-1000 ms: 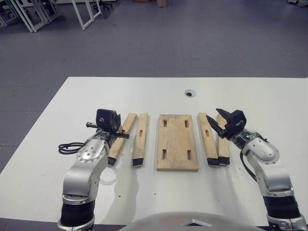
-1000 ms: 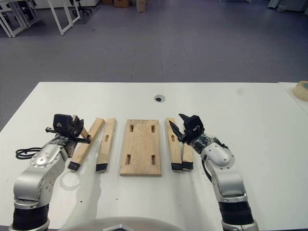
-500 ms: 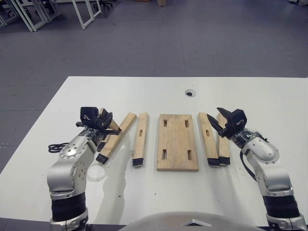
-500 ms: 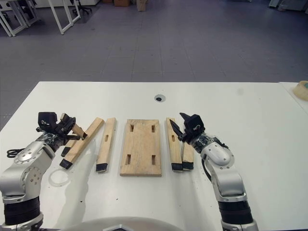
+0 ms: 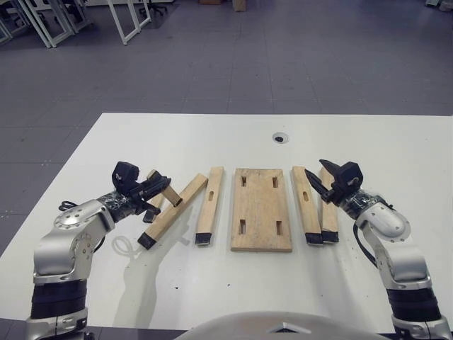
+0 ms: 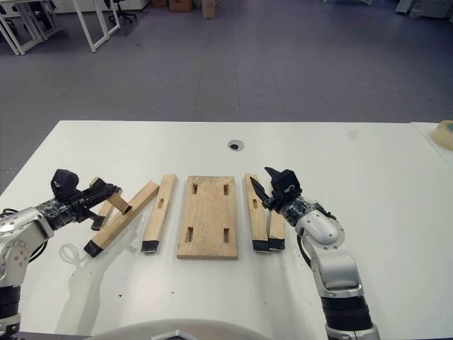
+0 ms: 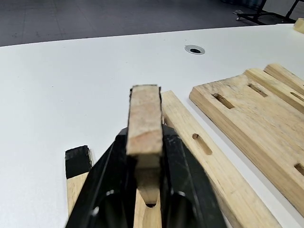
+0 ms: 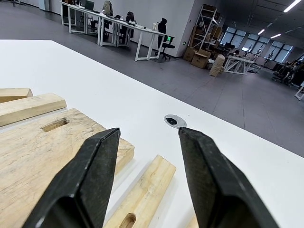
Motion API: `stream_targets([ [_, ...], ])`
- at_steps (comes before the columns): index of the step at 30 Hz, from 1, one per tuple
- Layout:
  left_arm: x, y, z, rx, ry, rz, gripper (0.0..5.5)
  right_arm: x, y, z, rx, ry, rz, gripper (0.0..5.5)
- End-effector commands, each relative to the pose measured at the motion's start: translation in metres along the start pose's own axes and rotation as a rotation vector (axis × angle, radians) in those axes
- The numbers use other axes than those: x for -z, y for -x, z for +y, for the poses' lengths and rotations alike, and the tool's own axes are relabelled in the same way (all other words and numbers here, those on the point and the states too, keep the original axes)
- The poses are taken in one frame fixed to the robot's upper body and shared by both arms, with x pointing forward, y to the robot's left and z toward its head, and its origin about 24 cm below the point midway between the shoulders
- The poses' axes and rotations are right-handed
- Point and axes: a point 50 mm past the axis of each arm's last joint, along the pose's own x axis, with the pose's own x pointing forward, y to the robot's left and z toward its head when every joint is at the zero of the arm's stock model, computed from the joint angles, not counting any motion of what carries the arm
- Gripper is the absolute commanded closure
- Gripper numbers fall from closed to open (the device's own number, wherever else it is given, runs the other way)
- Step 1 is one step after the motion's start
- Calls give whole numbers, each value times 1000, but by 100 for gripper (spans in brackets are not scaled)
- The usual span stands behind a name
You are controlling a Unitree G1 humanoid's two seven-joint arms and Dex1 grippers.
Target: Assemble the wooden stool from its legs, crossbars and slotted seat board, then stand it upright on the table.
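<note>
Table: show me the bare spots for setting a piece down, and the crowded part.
Free on the table: the far strip around the cable hole, the near strip before the seat board, and the right end. Crowded: the middle row, left gripper with crossbar, four legs, right gripper.

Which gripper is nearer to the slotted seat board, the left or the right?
Right. The right gripper sits over the right legs, just beside the seat board; the left gripper, shut on a crossbar, is past the left legs, farther out.
</note>
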Motion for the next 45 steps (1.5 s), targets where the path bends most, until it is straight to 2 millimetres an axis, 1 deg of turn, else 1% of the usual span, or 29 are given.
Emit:
stream_targets([
  [1, 30, -13, -5, -168, 108, 121, 508, 0, 0, 0, -10, 15, 10, 323],
  [4, 23, -18, -14, -247, 132, 108, 508, 1, 0, 0, -12, 15, 12, 323],
  [8, 18, -20, -24, -316, 173, 149, 508, 1, -2, 1, -22, 15, 10, 323],
  [14, 5, -24, -27, -350, 155, 182, 508, 1, -2, 2, -25, 16, 9, 323],
  [18, -5, -28, -30, -342, 132, 131, 508, 2, -2, 3, -26, 16, 8, 323],
  [19, -8, -29, -32, -339, 126, 104, 479, 2, -2, 3, -26, 16, 8, 323],
  [22, -18, -29, -34, -326, 105, 31, 426, 2, -2, 3, -26, 16, 10, 323],
  [25, -34, -14, -32, -313, 78, -35, 385, 3, -1, 4, -25, 14, 12, 323],
  [28, -52, 5, -29, -290, 43, -81, 385, 4, 0, 4, -20, 10, 15, 323],
  [30, -75, 16, -27, -253, 10, -127, 385, 4, 1, 4, -16, 7, 17, 323],
  [31, -91, 19, -25, -241, 8, -177, 385, 5, 1, 5, -15, 7, 18, 323],
  [33, -114, 20, -23, -217, 29, -260, 385, 5, 1, 6, -15, 7, 18, 323],
  [34, -121, 17, -22, -205, 47, -284, 385, 5, 1, 6, -16, 7, 18, 323],
  [36, -123, 6, -23, -188, 69, -293, 385, 5, -1, 6, -21, 8, 15, 323],
  [37, -119, -1, -24, -183, 82, -279, 385, 5, -1, 7, -23, 8, 14, 323],
  [39, -107, -16, -27, -168, 119, -244, 385, 5, -1, 8, -25, 7, 12, 323],
  [41, -91, -20, -23, -198, 138, -201, 385, 4, -3, 9, -25, 9, 9, 323],
  [42, -87, -20, -19, -213, 143, -198, 385, 4, -3, 9, -22, 9, 9, 323],
  [43, -86, -20, -16, -218, 149, -207, 385, 4, -3, 9, -18, 8, 8, 323],
  [44, -91, -20, -14, -230, 130, -256, 385, 4, -4, 9, -16, 6, 8, 323],
  [45, -101, -20, -14, -232, 129, -328, 385, 4, -4, 10, -14, 4, 8, 323],
])
